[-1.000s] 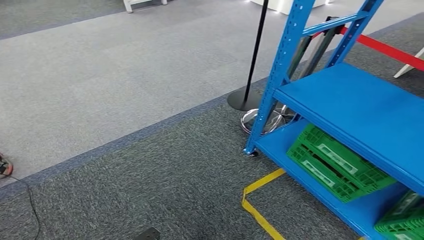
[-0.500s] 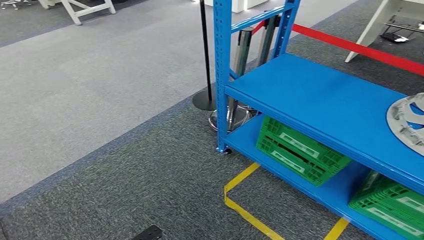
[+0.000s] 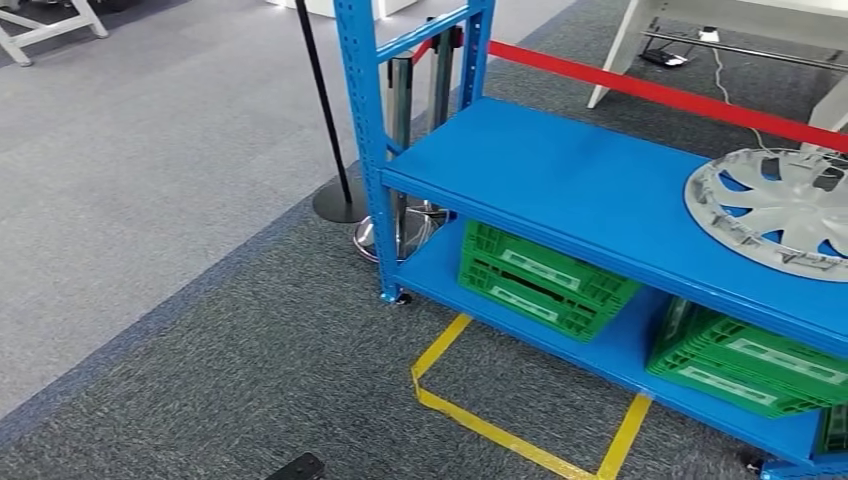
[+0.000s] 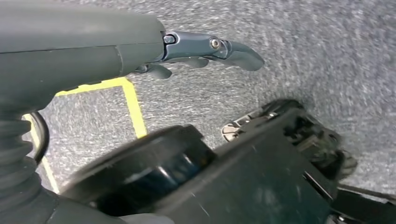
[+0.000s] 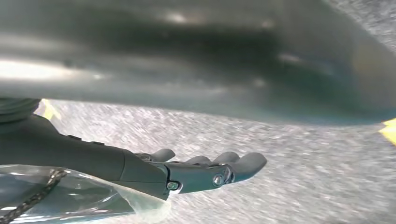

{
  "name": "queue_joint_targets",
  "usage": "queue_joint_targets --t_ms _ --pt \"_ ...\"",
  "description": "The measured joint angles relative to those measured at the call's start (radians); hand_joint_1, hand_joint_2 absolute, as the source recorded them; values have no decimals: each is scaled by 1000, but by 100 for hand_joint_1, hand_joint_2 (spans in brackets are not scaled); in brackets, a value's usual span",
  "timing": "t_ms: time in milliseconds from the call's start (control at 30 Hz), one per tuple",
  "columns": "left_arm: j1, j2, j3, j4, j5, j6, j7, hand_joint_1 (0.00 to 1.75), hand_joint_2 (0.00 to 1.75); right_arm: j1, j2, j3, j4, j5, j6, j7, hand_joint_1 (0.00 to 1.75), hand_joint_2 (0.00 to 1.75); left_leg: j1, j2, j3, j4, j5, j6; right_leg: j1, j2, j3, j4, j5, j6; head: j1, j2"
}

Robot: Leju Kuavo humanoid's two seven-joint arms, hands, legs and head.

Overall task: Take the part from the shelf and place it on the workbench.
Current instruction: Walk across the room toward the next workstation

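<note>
The part is a silver wheel cover (image 3: 775,215) lying flat on the middle board of a blue metal shelf (image 3: 560,180), at the right of the head view and cut by the picture's edge. My left hand (image 4: 205,49) hangs over grey carpet with its fingers stretched out and nothing in them. My right hand (image 5: 201,170) also hangs above the carpet, fingers extended and apart, holding nothing. Both hands are far from the wheel cover.
Green plastic crates (image 3: 540,280) (image 3: 745,360) sit on the shelf's lowest board. Yellow tape (image 3: 480,425) marks a box on the dark carpet before the shelf. A black stanchion (image 3: 340,205), chrome posts and a red belt (image 3: 650,92) stand behind; white table legs (image 3: 625,50) lie beyond.
The camera has swung to the right: the shelf has slid left across the picture and the wheel cover, absent one second ago, has come far more into view.
</note>
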Motion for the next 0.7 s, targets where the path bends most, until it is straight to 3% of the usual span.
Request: queue_joint_targets --t_ms 67,133,167,233,300,367,433,467,500,533,600,667,700 --pt "-1 0 0 0 0 1 0 0 175 0 -3 0 0 1 0 0 0 0 -1 23 1 8 -7 -10 1 -39 73 -131 55 2 1 0" --pt "-3 1 0 0 0 2 0 0 175 -6 -4 0 0 2 0 -1 0 0 -7 43 0 19 -18 -23 3 -70 123 -217 77 -11 -2 0" --pt "-4 2 0 0 0 2 1 0 175 -8 -4 0 0 2 1 -2 0 0 -10 52 2 23 -21 -28 6 -71 128 -226 75 -20 -4 0" --pt "-9 3 0 0 0 2 2 0 175 -5 -4 0 0 2 2 -2 0 0 -8 64 6 26 -24 -36 6 -49 124 -223 77 -36 -7 0" --pt "-12 3 0 0 0 2 2 0 175 -3 -4 0 0 3 3 -1 0 0 -2 25 -6 63 -56 -45 3 -29 121 -223 81 -49 -9 0" --pt "-11 3 0 0 0 1 2 0 175 -6 -4 0 -1 3 3 -1 0 0 0 -31 -55 178 -124 -50 4 -5 118 -223 86 -59 -12 0" --pt "-8 3 0 0 2 1 2 0 175 -7 -4 0 -1 2 3 -1 0 0 0 -47 -110 302 -170 -47 8 23 115 -223 88 -65 -13 0" --pt "-8 3 0 0 2 0 2 0 175 -6 -4 0 -1 2 3 -1 0 0 -1 -49 -120 321 -165 -42 11 38 116 -223 89 -66 -13 0" --pt "-8 3 0 0 3 0 2 0 175 -4 -4 0 -1 2 3 -1 0 0 -3 -51 -112 297 -139 -36 14 53 116 -222 90 -66 -12 0" --pt "-9 3 0 0 4 0 2 0 175 -3 -4 0 -1 2 4 -1 0 0 -5 -60 -89 240 -99 -26 17 68 118 -222 91 -67 -12 0" --pt "-9 8 0 0 4 1 2 0 175 -4 -1 0 0 3 5 0 0 0 -10 -114 -35 106 -34 0 19 94 115 -221 94 -64 -10 0" --pt "-10 12 0 0 4 1 3 0 175 -6 2 0 -1 3 6 -1 0 0 -15 -155 -13 43 -16 15 10 117 105 -221 100 -54 -11 0" --pt "-11 12 0 0 4 1 3 0 175 -6 1 0 -1 3 6 -1 0 0 -17 -152 -12 36 -15 16 7 129 100 -222 104 -47 -12 0"
